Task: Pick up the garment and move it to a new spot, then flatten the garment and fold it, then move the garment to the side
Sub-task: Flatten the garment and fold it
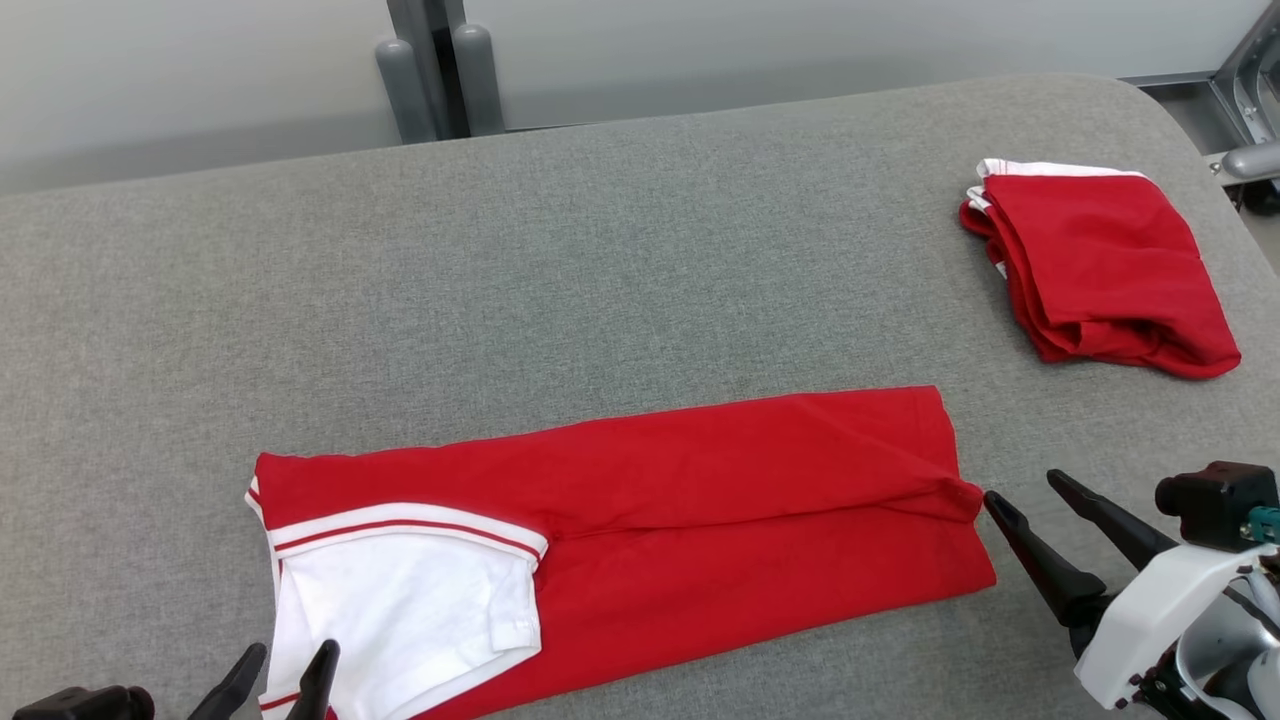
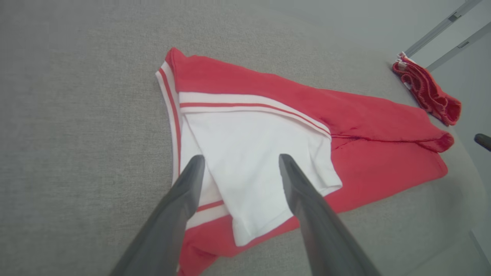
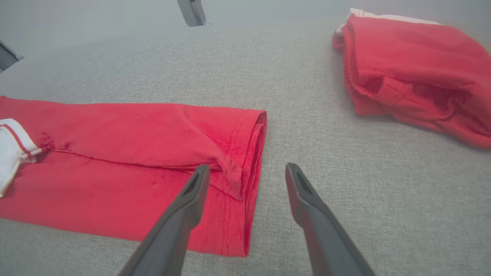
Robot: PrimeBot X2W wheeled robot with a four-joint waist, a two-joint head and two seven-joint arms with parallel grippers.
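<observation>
Nearest, at the lower left of the head view: left gripper (image 1: 295, 650), fingers spread apart and gripping nothing, tips over the white sleeve (image 1: 400, 590) at the left end of the red garment (image 1: 700, 480). Cannot tell whether touching the cloth or just above it.

Lower right, about as near: right gripper (image 1: 1022, 486), fingers likewise apart and empty, tips just beside the red garment's right end. From its own wrist view, one finger over the hemmed edge, the other over bare table.

Between the two: the red garment itself, folded lengthwise into a long band, flat on the near part of the grey padded table (image 1: 600, 250), slanting a little from near left to farther right. White sleeve with red stripe trim on top at the left, and a small bunched corner by the hem at the right.

Farther off, toward the table's far right corner and well apart from the band: second red garment (image 1: 1100, 260) with white trim, folded into a compact pile.

Beyond the far edge: two grey posts (image 1: 440, 80) against a pale wall.
</observation>
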